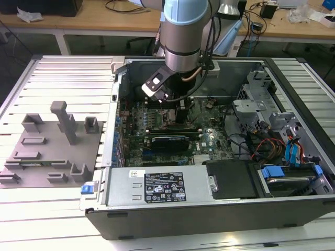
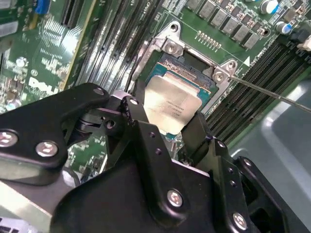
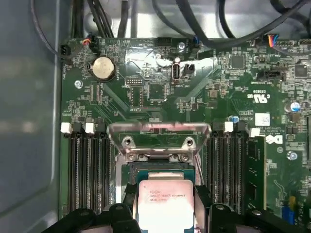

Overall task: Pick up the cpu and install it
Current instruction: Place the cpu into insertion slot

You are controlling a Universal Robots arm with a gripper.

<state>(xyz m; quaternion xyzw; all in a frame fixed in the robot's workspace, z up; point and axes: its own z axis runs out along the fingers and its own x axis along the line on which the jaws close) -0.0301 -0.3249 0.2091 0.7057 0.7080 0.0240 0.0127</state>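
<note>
The cpu (image 2: 170, 104), a small square chip with a silvery top, sits between my gripper's (image 2: 165, 116) two black fingers, which press on its opposite edges. It hangs level right over the open socket (image 2: 192, 73) on the green motherboard, and I cannot tell whether it touches the socket floor. In the first wrist view the cpu (image 3: 165, 204) lies just below the socket's raised metal frame (image 3: 158, 143), with the gripper (image 3: 165, 196) straddling it. In the exterior view the arm reaches down into the open computer case, and the gripper (image 1: 178, 112) is low over the board.
Memory slots (image 3: 85, 170) flank the socket on both sides. A thin metal lever (image 2: 272, 94) stands out beside the socket. A dark expansion card (image 1: 167, 141), the power supply (image 1: 162, 188) and drive cages (image 1: 277, 136) crowd the case. A grey fixture plate (image 1: 47, 151) lies on the exterior view's left.
</note>
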